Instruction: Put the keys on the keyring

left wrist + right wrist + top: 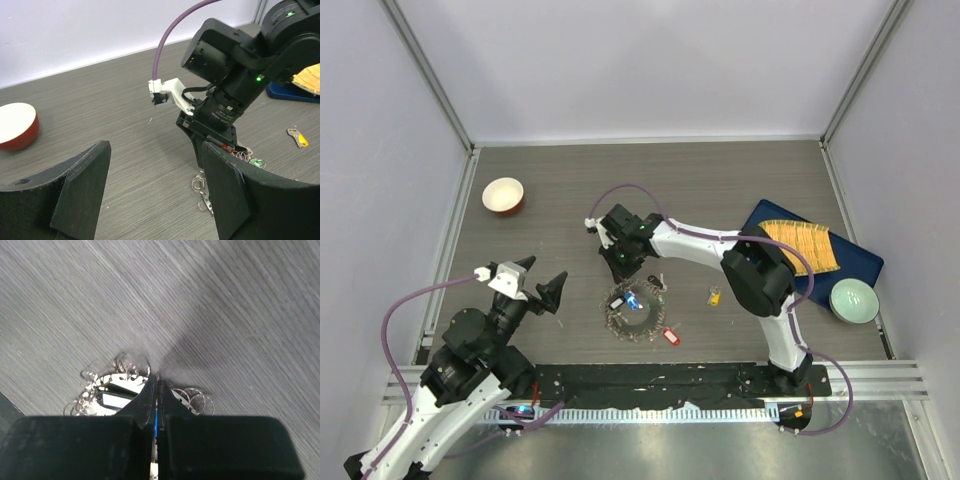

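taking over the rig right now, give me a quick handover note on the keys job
Left gripper: open, empty, hovering left of the keyring.
Right gripper: shut, tips down at the keyring; a blue sliver shows in its pinch, hold uncertain.
Keys: blue-tagged key inside the keyring's outline, red-tagged key by its rim, yellow-tagged key apart to the right.
Done: no key clearly threaded.
Left: thread them all.
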### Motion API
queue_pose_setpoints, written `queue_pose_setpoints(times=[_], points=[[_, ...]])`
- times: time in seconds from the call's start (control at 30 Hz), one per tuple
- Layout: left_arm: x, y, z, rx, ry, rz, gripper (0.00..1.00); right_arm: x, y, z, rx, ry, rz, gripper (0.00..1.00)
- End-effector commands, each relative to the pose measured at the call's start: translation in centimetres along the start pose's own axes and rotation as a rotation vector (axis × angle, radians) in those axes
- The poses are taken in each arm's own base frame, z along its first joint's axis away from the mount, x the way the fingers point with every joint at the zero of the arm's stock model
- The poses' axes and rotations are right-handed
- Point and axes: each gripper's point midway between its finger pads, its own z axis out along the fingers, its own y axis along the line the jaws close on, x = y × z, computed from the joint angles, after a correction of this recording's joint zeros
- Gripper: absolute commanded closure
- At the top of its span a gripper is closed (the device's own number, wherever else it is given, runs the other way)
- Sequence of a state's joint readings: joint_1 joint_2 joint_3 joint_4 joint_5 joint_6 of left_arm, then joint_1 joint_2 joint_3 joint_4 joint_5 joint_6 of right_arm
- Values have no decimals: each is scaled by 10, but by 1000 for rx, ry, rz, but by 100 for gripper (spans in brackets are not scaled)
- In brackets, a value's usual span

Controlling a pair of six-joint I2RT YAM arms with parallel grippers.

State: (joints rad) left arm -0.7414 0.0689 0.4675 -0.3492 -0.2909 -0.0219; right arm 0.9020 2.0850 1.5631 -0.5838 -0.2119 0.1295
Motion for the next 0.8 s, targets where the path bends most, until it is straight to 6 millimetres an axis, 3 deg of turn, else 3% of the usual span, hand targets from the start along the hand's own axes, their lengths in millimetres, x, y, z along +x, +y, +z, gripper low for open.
queue_pose_setpoints(times=[0.0,0.07,0.1,0.13,0.3,0.33,0.4,0.43,0.53,0.73,0.77], points=[[-11,-5,2,27,-33,-14,22,-35,9,-49,8,-204,-92,99],[-14,-8,2,44,-42,-4,22,-48,12,-62,2,-292,-129,99],[-14,-12,3,68,-43,1,22,-44,15,-73,-7,-323,-143,99],[-15,-15,3,85,-46,7,22,-58,20,-85,-17,-409,-167,99],[-25,-37,11,201,-75,41,22,-65,33,-130,-48,-648,-305,99],[-32,-43,11,233,-100,43,22,-72,38,-152,-47,-723,-329,99],[-38,-49,13,270,-110,58,22,-74,37,-168,-30,-818,-355,99],[-42,-56,15,305,-111,66,22,-77,40,-187,-24,-884,-366,99],[-50,-66,21,355,-104,99,22,-75,48,-211,-40,-1003,-439,99],[-60,-85,33,458,-84,172,22,-71,49,-226,-19,-1041,-494,99],[-55,-88,39,472,-56,175,21,-71,47,-228,-9,-1044,-486,99]])
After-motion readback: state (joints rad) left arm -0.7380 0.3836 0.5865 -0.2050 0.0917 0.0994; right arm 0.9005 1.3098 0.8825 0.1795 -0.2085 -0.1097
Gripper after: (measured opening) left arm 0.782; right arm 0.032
